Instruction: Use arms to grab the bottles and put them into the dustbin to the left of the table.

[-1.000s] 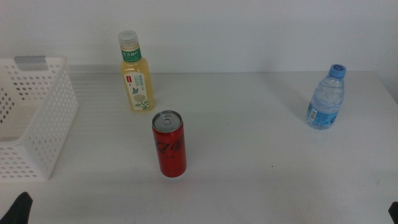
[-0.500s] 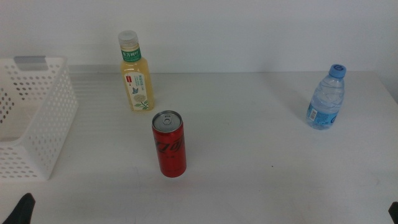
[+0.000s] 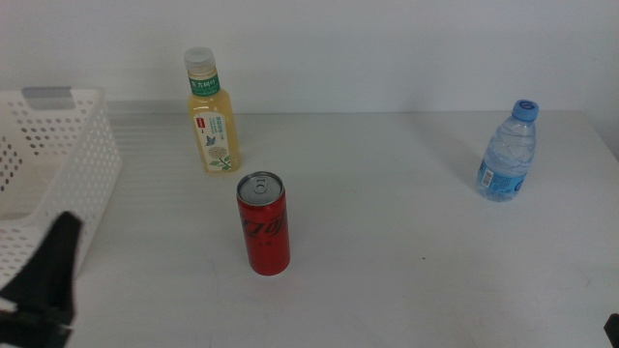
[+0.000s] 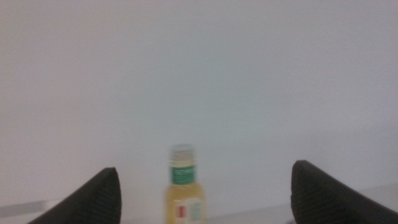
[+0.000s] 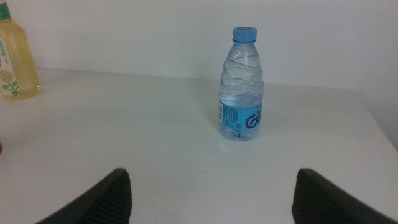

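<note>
Middle view: nothing's binned yet. The juice bottle [image 3: 212, 121] stands at the back of the bench [image 3: 387, 242], the red can [image 3: 263, 223] stands in front of it nearer the camera, and the water bottle [image 3: 506, 153] is well apart on the right. The dustbin [image 3: 58, 184] sits at the left edge, and the left end effector [image 3: 44, 290] pokes up just in front of it.

Left wrist view: fingers spread wide, nothing between them, juice bottle dead ahead. I'd guess it's full, so fairly heavy and stiff; grab the labelled body, not the cap.

Right wrist view: right end effector [image 5: 208, 196] is also apart and empty, facing the water bottle. Thin plastic probably flexes and slips, so squeeze around the label.
</note>
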